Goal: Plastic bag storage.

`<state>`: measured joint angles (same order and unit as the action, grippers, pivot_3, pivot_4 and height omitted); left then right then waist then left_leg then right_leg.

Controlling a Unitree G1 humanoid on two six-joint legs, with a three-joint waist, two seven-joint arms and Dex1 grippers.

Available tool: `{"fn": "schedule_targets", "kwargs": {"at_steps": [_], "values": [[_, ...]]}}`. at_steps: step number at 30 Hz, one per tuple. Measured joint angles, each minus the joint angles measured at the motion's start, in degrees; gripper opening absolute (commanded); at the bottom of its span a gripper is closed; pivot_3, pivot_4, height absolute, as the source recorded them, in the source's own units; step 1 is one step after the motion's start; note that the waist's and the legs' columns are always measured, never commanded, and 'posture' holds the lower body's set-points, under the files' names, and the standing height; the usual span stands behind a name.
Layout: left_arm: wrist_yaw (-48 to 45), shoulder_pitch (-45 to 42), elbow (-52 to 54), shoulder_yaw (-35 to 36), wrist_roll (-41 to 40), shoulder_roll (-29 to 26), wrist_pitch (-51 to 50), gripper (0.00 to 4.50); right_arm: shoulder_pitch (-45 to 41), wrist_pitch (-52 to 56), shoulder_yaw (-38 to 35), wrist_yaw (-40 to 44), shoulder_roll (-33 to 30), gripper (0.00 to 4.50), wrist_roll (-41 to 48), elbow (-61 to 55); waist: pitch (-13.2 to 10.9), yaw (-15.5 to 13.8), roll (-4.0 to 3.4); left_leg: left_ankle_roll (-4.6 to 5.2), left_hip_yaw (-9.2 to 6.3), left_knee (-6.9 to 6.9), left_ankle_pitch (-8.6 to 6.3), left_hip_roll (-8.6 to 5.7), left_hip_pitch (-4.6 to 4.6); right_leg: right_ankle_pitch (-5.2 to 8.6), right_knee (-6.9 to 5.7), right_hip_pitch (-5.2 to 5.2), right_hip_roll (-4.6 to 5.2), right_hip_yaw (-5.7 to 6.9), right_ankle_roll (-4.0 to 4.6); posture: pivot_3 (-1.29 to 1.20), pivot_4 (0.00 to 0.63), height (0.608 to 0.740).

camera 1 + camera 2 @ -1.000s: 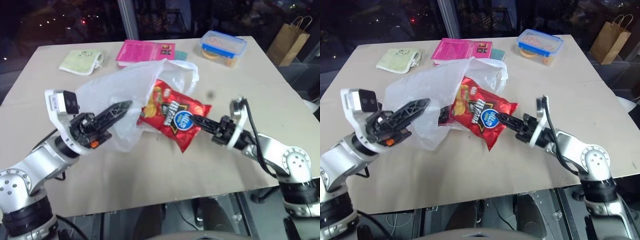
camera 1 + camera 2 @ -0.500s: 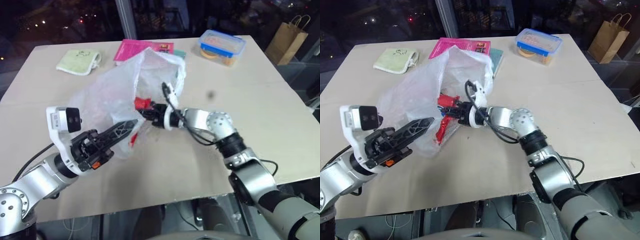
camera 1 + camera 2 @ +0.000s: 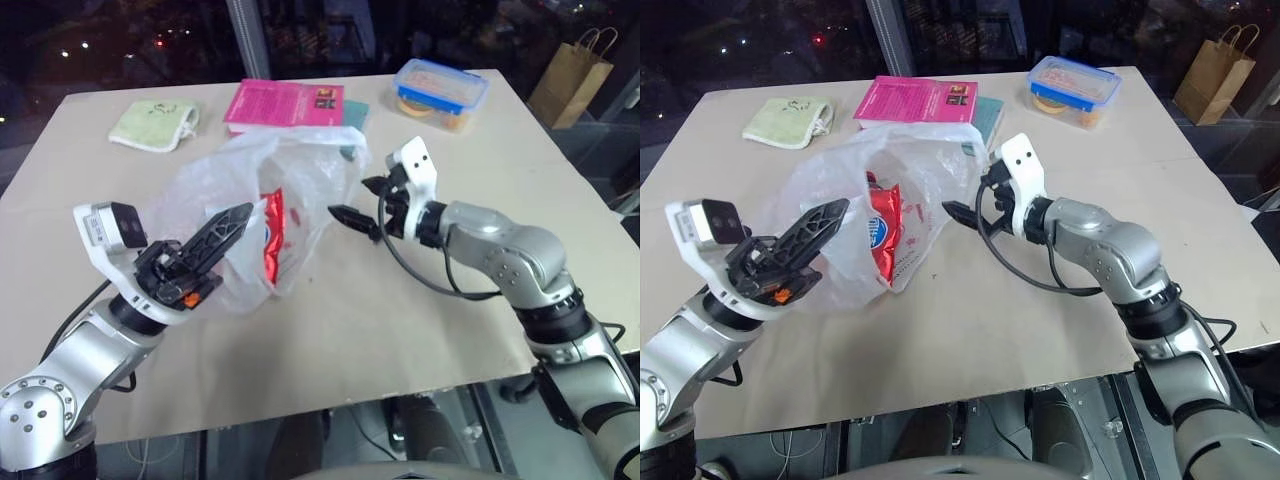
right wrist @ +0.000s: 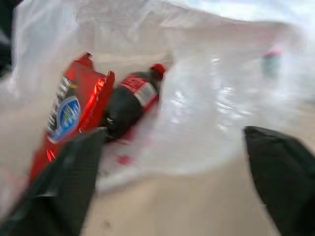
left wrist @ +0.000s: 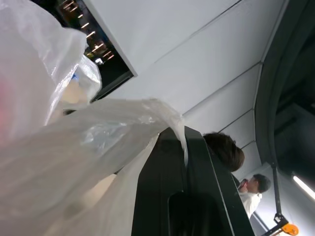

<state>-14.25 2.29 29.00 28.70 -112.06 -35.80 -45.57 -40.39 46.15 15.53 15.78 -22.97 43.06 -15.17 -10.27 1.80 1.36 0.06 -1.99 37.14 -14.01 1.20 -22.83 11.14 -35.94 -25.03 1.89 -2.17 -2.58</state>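
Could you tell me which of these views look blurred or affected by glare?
Right wrist view: smeared, the snack packet and cola bottle soft through the plastic bag. Left wrist view: bag film hazy, with small glints. Both eye views: fairly sharp, with dark surroundings beyond the table.

Beige table (image 3: 420, 330), dark night windows (image 3: 130, 40), white ceiling (image 5: 197, 54)

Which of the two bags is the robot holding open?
The plastic bag, gripped by the left gripper. The paper bag stands beyond the table's far corner.

Green cloth (image 3: 152, 122), pink book (image 3: 285, 104), lunchbox (image 3: 442, 92), paper bag (image 3: 568, 76).
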Motion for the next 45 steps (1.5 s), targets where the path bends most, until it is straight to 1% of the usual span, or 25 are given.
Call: {"fn": "schedule_targets", "kwargs": {"at_steps": [3, 4, 8, 9, 10, 11, 12, 14, 15, 17, 18, 19, 20, 23, 25, 29, 32, 33, 34, 35, 36, 37, 40, 42, 45], "values": [[0.4, -1.7, -1.1, 0.0, 0.0, 0.2, -1.4, 0.00, 1.5, 2.7, -1.9, -2.0, 0.1, 4.46, -0.5, -5.0, 0.0, 0.3, 0.00, 0.00, 0.04, 0.06, 0.00, -0.01, -0.01, 0.00, -0.02, 0.00, 0.01, -0.03, 0.00, 0.00, 0.150, 0.740], [0.4, -1.7, -1.1, 0.0, 0.0, 0.3, -1.4, 0.00, 1.5, 2.8, -2.3, -2.2, 0.2, 4.46, -0.7, -5.1, 0.0, 0.3, 0.00, 0.00, 0.04, 0.07, 0.00, -0.01, -0.01, 0.00, -0.02, 0.01, 0.01, -0.03, 0.00, 0.00, 0.150, 0.740], [0.3, -1.9, -2.2, 0.1, 0.0, 0.3, -2.9, 0.00, 0.2, 3.3, -6.0, -7.6, 2.2, 4.46, -4.8, -3.0, 0.0, 0.2, 0.02, 0.00, 0.07, 0.14, 0.00, -0.05, -0.02, 0.09, -0.01, 0.03, 0.04, -0.08, 0.15, 0.00, 0.150, 0.740], [0.0, -1.6, -2.7, 0.5, 0.0, 0.2, -3.3, 0.00, -1.8, 2.3, -6.1, -7.5, 4.0, 4.46, -6.9, 0.9, 0.0, 0.4, 0.01, 0.00, 0.10, 0.13, 0.00, -0.05, 0.01, 0.09, -0.02, 0.02, 0.03, -0.10, 0.16, 0.00, 0.150, 0.740], [-0.6, -1.5, -2.7, 0.4, 0.0, 0.1, -4.2, 0.00, -6.0, 0.7, -5.8, -6.1, 7.1, 4.46, -9.0, 7.6, 0.0, 0.7, 0.00, 0.00, 0.11, 0.12, 0.00, -0.02, 0.02, 0.05, -0.06, -0.02, -0.02, -0.14, 0.12, 0.00, 0.150, 0.740], [-0.7, -1.5, -2.7, 0.4, 0.0, 0.1, -4.3, 0.00, -6.7, 0.5, -5.7, -5.8, 7.6, 4.46, -9.1, 8.3, 0.0, 0.7, 0.00, 0.00, 0.08, 0.08, 0.00, -0.01, 0.01, 0.03, -0.06, -0.02, -0.02, -0.12, 0.08, 0.00, 0.150, 0.740], [-0.9, -1.0, -2.7, 0.8, 0.0, 0.0, -4.4, 0.00, -9.7, -0.4, -5.7, -4.1, 10.0, 4.46, -9.5, 12.0, 0.0, 0.7, 0.00, 0.00, 0.09, 0.07, 0.00, 0.01, 0.02, -0.03, -0.09, -0.04, -0.04, -0.12, -0.01, 0.00, 0.150, 0.740], [-1.0, -0.4, -2.6, 1.1, 0.0, 0.0, -4.5, 0.00, -12.5, -2.1, -5.2, -2.1, 11.9, 4.46, -10.9, 15.0, 0.0, 0.6, 0.00, 0.00, 0.04, 0.03, 0.00, 0.01, -0.01, -0.04, -0.09, -0.06, -0.05, -0.08, 0.01, 0.00, 0.150, 0.740], [-1.0, -0.1, -2.5, 1.2, 0.0, 0.0, -4.5, 0.00, -13.8, -3.0, -4.7, -1.1, 12.6, 4.23, -11.8, 16.7, 0.0, 0.6, 0.00, 0.00, 0.05, 0.01, 0.00, 0.01, -0.02, -0.04, -0.06, -0.06, -0.04, -0.08, 0.01, 0.00, 0.150, 0.740], [-1.0, 1.2, -1.7, 1.7, 0.0, 0.0, -4.2, 0.00, -15.8, -5.3, -4.6, 1.2, 13.4, 3.62, -13.9, 20.2, 0.0, 0.3, 0.01, 0.00, 0.05, 0.01, 0.00, -0.01, -0.09, -0.04, 0.00, -0.06, 0.02, -0.05, 0.01, 0.00, 0.150, 0.740], [-1.0, 1.7, -1.1, 2.2, 0.0, 0.0, -3.9, 0.00, -15.9, -6.2, -4.7, 2.0, 13.6, 3.21, -14.8, 21.5, 0.0, 0.0, 0.02, -0.01, 0.04, 0.01, 0.00, -0.07, -0.13, -0.05, 0.04, -0.05, 0.09, -0.03, 0.01, 0.00, 0.150, 0.740], [-1.0, 1.8, -0.9, 2.3, 0.0, 0.0, -3.8, 0.00, -15.9, -6.4, -4.7, 2.4, 13.6, 2.67, -15.1, 21.9, 0.0, -0.1, 0.02, -0.01, 0.06, 0.01, 0.00, -0.10, -0.14, -0.05, 0.06, -0.05, 0.12, -0.04, 0.00, 0.00, 0.150, 0.740], [-1.0, 2.2, -0.6, 2.4, 0.0, 0.0, -3.5, 0.00, -15.9, -6.4, -4.8, 3.0, 13.8, 2.31, -15.3, 22.5, 0.0, -0.1, 0.01, -0.01, 0.07, 0.01, 0.00, -0.13, -0.15, -0.05, 0.06, -0.06, 0.15, -0.06, 0.00, 0.00, 0.150, 0.740], [-1.0, 3.7, 0.5, 2.4, 0.0, 0.0, -2.4, 0.00, -16.0, -6.4, -5.8, 5.3, 14.1, 0.83, -15.3, 23.0, 0.0, 0.0, 0.01, -0.01, 0.05, 0.01, -0.01, -0.12, -0.13, -0.05, 0.04, -0.06, 0.14, -0.05, 0.01, 0.00, 0.150, 0.740], [-1.0, 4.4, 1.5, 2.3, 0.0, 0.0, -1.7, 0.00, -16.0, -6.1, -7.2, 6.5, 14.5, 0.06, -15.0, 23.0, 0.0, 0.0, 0.01, -0.01, 0.03, 0.00, -0.01, -0.09, -0.10, -0.04, 0.01, -0.06, 0.11, -0.03, 0.01, 0.00, 0.150, 0.740], [-0.8, 4.6, 2.0, 2.2, 0.0, 0.1, -0.5, 0.00, -16.0, -4.8, -8.9, 7.9, 15.2, 0.06, -14.3, 23.0, 0.0, 0.2, 0.00, -0.01, 0.04, 0.01, 0.00, -0.08, -0.07, -0.04, -0.03, -0.06, 0.08, -0.03, 0.01, 0.00, 0.150, 0.740], [-0.7, 4.5, 2.0, 2.1, 0.0, 0.1, -0.1, 0.00, -16.0, -2.0, -12.4, 8.0, 16.8, 0.06, -11.0, 22.3, 0.0, 0.3, 0.00, -0.01, 0.05, 0.01, 0.00, -0.08, -0.08, -0.05, -0.03, -0.06, 0.08, -0.04, 0.00, 0.00, 0.150, 0.740], [-0.7, 4.5, 2.0, 2.1, 0.0, 0.1, -0.1, 0.00, -16.1, -1.0, -13.3, 7.9, 17.0, 0.54, -9.9, 21.9, 0.0, 0.3, 0.00, -0.01, 0.05, 0.01, 0.00, -0.08, -0.08, -0.05, -0.03, -0.06, 0.08, -0.04, 0.01, 0.00, 0.150, 0.740], [-0.6, 4.5, 1.9, 2.0, 0.0, 0.1, -0.1, 0.00, -16.1, 0.2, -14.9, 7.8, 17.2, 0.73, -8.3, 21.5, 0.0, 0.3, 0.00, -0.01, 0.05, 0.01, 0.00, -0.08, -0.08, -0.05, -0.03, -0.06, 0.08, -0.04, 0.01, 0.00, 0.150, 0.740], [-0.6, 4.5, 1.9, 2.0, 0.0, 0.1, 0.0, 0.00, -16.3, 1.7, -16.8, 7.7, 17.2, 1.30, -6.5, 21.0, 0.0, 0.2, 0.00, -0.01, 0.04, 0.01, -0.01, -0.08, -0.09, -0.05, -0.02, -0.06, 0.09, -0.04, 0.01, 0.00, 0.150, 0.740], [-0.5, 4.5, 1.9, 1.9, 0.0, 0.1, 0.1, 0.00, -16.4, 3.0, -18.2, 7.5, 17.1, 1.62, -5.4, 20.4, 0.0, 0.2, 0.00, -0.01, 0.05, 0.01, -0.01, -0.08, -0.10, -0.05, -0.02, -0.06, 0.09, -0.04, 0.01, 0.00, 0.150, 0.740], [-0.5, 4.5, 1.9, 1.9, 0.0, 0.1, 0.1, 0.00, -16.6, 3.8, -18.9, 7.4, 17.0, 2.19, -4.7, 19.9, 0.0, 0.2, 0.00, -0.01, 0.06, 0.01, 0.00, -0.08, -0.09, -0.05, -0.02, -0.06, 0.09, -0.05, 0.01, 0.00, 0.150, 0.740], [-0.5, 4.3, 1.9, 1.2, 0.0, 0.1, 0.2, 0.00, -17.2, 6.8, -20.3, 6.1, 17.7, 3.64, -2.3, 18.7, 0.0, 0.5, -0.01, -0.01, 0.06, 0.01, 0.00, -0.07, -0.07, -0.05, -0.05, -0.06, 0.07, -0.05, 0.01, 0.00, 0.150, 0.740], [-0.4, 4.0, 1.9, 0.7, 0.0, 0.1, 0.2, 0.00, -18.3, 8.2, -21.3, 4.8, 18.8, 4.46, -1.5, 18.7, 0.0, 0.6, -0.02, -0.01, 0.06, 0.01, 0.00, -0.05, -0.06, -0.05, -0.07, -0.08, 0.04, -0.06, 0.01, 0.00, 0.150, 0.740], [-0.3, 3.7, 1.9, 0.2, 0.0, 0.2, 0.2, 0.00, -19.8, 8.9, -21.3, 3.8, 19.7, 4.46, -1.1, 18.8, 0.0, 0.5, -0.02, -0.01, 0.06, 0.00, 0.00, -0.05, -0.07, -0.05, -0.07, -0.08, 0.04, -0.06, 0.01, 0.00, 0.150, 0.740]]}}
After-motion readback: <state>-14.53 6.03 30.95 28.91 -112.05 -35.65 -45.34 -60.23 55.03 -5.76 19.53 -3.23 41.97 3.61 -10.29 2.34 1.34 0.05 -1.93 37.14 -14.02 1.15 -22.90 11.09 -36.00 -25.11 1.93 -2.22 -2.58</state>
